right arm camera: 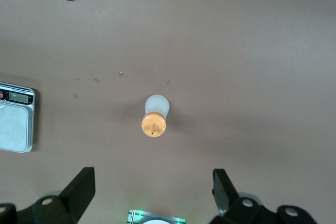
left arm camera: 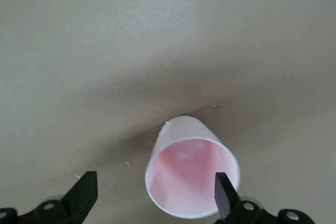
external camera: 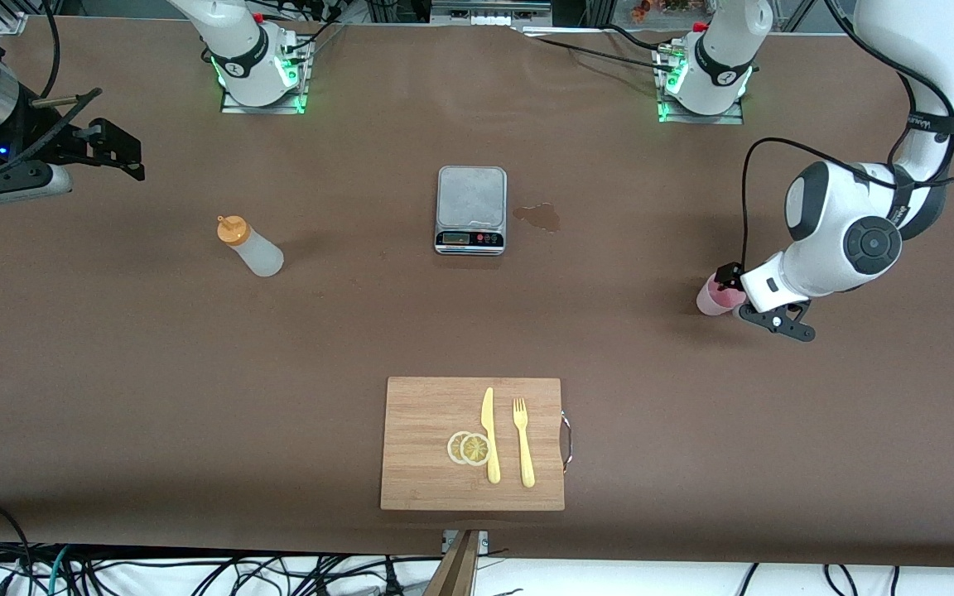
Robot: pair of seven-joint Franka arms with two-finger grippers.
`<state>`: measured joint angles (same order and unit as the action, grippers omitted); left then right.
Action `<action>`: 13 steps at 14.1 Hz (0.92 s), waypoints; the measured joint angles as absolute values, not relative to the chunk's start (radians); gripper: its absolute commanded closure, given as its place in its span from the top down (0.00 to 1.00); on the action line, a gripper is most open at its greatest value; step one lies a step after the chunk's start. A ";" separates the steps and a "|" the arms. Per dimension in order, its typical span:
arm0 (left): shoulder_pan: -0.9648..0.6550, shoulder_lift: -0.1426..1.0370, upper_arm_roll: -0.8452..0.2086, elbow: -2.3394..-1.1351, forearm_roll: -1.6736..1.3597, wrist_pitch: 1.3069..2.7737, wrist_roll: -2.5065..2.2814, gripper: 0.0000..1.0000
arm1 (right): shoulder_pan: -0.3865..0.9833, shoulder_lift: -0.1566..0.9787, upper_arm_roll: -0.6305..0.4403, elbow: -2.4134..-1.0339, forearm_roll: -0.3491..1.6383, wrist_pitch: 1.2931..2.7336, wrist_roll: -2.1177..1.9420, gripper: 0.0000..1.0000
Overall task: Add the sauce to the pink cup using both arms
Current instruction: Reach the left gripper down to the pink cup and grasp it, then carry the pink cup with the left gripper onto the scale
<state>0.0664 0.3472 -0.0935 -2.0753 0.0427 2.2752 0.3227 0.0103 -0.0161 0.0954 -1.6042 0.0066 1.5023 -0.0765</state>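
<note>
The right gripper (external camera: 125, 157), fingers spread and empty, waits high over the right arm's end of the table, with the sauce bottle (external camera: 250, 246) standing nearby. At the left arm's end, the left gripper (external camera: 746, 300) has its fingers open just above the pink cup (external camera: 713, 298). It should probably centre the cup between them and close gently, so the cup neither tips nor slips.

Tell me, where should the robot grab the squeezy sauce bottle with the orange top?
Probably around the whitish body of the sauce bottle, below the orange cap. It stands upright, so the open right gripper, now up above it, could drop lower and close on its round sides. The cap is narrow and must stay free for squeezing.
</note>
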 measured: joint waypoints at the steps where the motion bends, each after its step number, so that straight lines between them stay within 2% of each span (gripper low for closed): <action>1: 0.076 0.362 -0.093 -2.076 0.043 2.295 0.349 0.52 | 0.010 -0.016 0.095 -1.604 0.007 1.502 -0.077 1.00; 5: 0.095 0.382 -0.092 -2.075 0.043 2.316 0.391 0.00 | 0.010 -0.016 0.095 -1.604 0.007 1.502 -0.077 1.00; 13: 0.087 0.375 -0.105 -2.072 0.042 2.303 0.398 0.00 | 0.010 -0.016 0.095 -1.604 0.007 1.502 -0.077 1.00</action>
<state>0.0872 0.3754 -0.1053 -2.0717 0.0424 2.3033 0.3978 0.0103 -0.0160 0.0953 -1.6042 0.0067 1.5023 -0.0765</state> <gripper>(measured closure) 0.960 0.000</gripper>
